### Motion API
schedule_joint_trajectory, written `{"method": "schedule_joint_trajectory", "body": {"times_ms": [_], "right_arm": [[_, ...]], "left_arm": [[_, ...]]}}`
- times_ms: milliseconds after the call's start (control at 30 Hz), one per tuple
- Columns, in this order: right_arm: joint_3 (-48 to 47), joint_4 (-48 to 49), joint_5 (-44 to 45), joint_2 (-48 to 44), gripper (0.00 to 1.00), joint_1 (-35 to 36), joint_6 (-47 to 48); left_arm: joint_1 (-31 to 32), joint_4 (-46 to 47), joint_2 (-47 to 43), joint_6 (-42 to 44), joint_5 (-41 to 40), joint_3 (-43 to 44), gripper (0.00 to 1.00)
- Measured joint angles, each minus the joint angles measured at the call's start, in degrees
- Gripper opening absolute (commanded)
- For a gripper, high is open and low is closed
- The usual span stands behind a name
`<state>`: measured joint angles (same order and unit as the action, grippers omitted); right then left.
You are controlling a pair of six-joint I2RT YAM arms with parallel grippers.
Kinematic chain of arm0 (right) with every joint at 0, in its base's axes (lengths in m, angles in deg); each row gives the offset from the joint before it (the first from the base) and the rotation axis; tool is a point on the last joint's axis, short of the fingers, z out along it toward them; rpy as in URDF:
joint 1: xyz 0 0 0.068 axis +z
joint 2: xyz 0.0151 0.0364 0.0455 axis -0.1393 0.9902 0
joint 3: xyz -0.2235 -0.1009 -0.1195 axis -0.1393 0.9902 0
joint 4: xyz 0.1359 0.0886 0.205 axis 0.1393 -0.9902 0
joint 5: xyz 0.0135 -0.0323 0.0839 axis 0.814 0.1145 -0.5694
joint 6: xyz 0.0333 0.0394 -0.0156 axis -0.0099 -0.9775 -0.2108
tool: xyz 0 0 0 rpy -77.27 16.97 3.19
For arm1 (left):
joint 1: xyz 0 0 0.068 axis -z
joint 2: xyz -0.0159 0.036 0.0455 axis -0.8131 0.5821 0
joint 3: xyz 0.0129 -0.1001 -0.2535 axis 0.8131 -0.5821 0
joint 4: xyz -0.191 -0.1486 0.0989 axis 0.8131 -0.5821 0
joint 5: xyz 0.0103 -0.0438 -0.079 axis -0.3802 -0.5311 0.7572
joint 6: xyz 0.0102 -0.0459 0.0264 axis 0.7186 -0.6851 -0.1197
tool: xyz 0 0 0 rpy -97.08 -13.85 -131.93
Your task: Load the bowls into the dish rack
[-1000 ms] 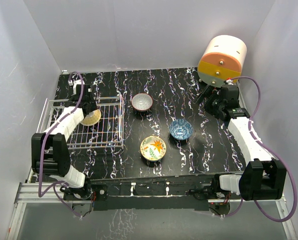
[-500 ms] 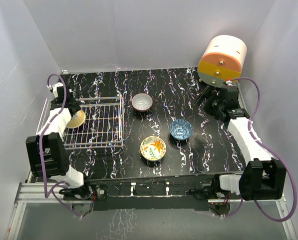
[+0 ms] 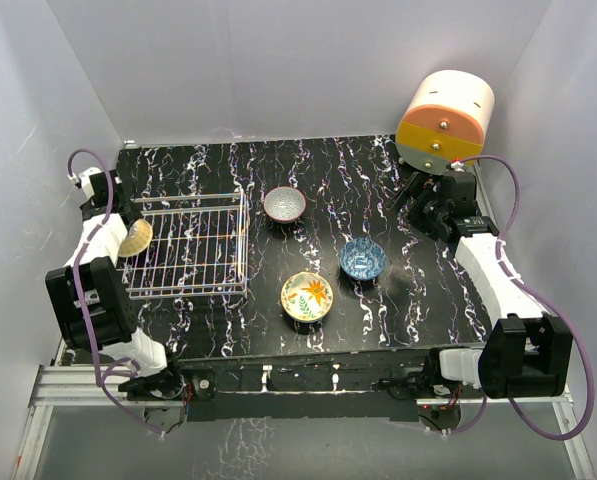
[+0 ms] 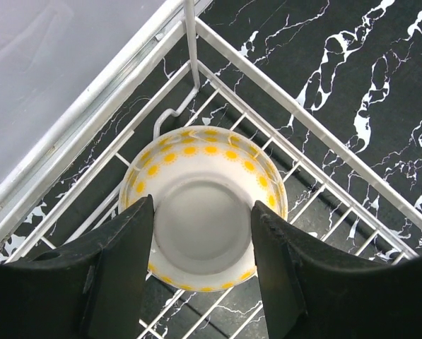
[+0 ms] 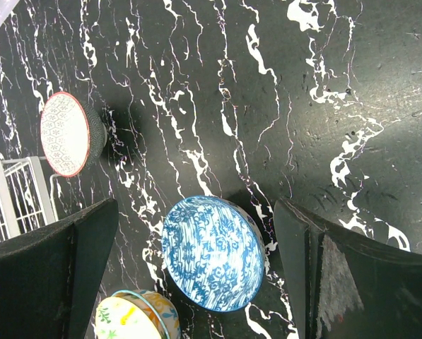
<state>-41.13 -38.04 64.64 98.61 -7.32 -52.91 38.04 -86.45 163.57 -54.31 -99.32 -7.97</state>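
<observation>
This was a robot test cell in a lab, not a lived-in kitchen. Plain white panels (image 3: 278,70) boxed in a small counter (image 3: 418,290) with a black marble-look top. Two arms, left (image 3: 103,250) and right (image 3: 488,265), stood at its near edge above a bare aluminium rail frame (image 3: 48,385), with purple cables (image 3: 519,190) looping off them. Patterned bowls (image 3: 362,258), a wire dish rack (image 3: 193,245) and an orange-and-cream drum (image 3: 443,120) served as props.
</observation>
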Motion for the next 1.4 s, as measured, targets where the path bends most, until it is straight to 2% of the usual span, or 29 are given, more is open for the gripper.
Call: {"method": "schedule_joint_trajectory", "body": {"times_ms": [433, 767, 967, 1267, 1400], "right_arm": [[0.0, -0.07, 0.04, 0.04, 0.95, 0.0, 0.0], [0.0, -0.07, 0.04, 0.04, 0.95, 0.0, 0.0], [0.0, -0.07, 0.04, 0.04, 0.94, 0.0, 0.0], [0.0, -0.07, 0.04, 0.04, 0.94, 0.0, 0.02], [0.0, -0.07, 0.02, 0.04, 0.94, 0.0, 0.02]], "left_arm": [[-0.44, -0.81, 4.5, -0.79, 1.01, 4.57, 0.5], [-1.6, -0.98, 4.5, -1.18, 0.92, 4.59, 0.51], [-2.38, -1.01, 4.48, -1.62, 0.76, 4.59, 0.58], [-2.58, -0.85, 4.5, -1.88, 0.81, 4.59, 0.63], [-2.6, -0.79, 4.5, -2.01, 0.85, 4.59, 0.71]]}}
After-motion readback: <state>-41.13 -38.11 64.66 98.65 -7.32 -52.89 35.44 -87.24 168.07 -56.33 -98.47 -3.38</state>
